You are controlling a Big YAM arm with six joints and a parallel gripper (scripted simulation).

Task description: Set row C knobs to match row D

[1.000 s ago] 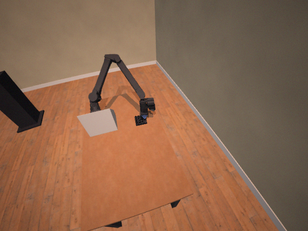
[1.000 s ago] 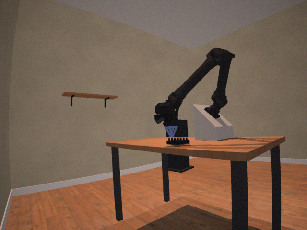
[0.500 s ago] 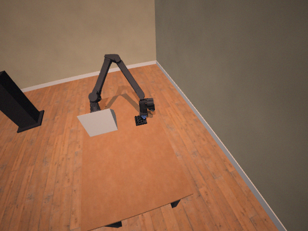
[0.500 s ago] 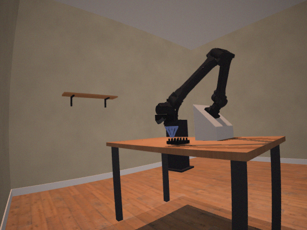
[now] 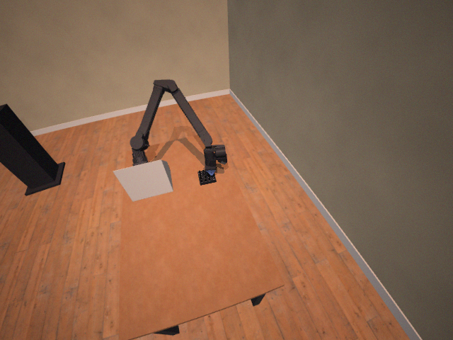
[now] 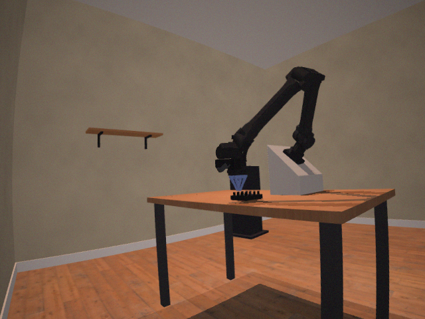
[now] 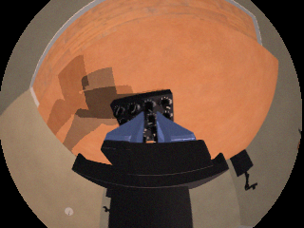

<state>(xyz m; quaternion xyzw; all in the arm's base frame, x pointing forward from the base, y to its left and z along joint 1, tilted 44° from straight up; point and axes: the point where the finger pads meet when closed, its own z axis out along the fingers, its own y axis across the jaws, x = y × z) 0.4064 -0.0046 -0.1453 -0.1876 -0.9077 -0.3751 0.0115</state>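
The blue-fingered jaws (image 5: 210, 172) (image 6: 238, 189) stand slightly open, low over the black knob box (image 5: 202, 182) (image 6: 246, 197) (image 7: 142, 97) on the table (image 5: 197, 248) (image 6: 291, 207) (image 7: 204, 62); whether they grip a knob, I cannot tell.

Wrist view: part of the knob box (image 5: 207, 178) (image 6: 246, 196) (image 7: 142, 98) is covered by the 2 blue fingers (image 5: 210, 172) (image 6: 233, 181). Printed names and white lines too small to be read in all 3 views. Row letters can't be made out. Fingertip contact with a knob can't be confirmed. Top view: black pedestal (image 5: 27, 157) is cut off at the left edge. Exterior: 2 table legs (image 6: 331, 268) are cropped at the bottom.
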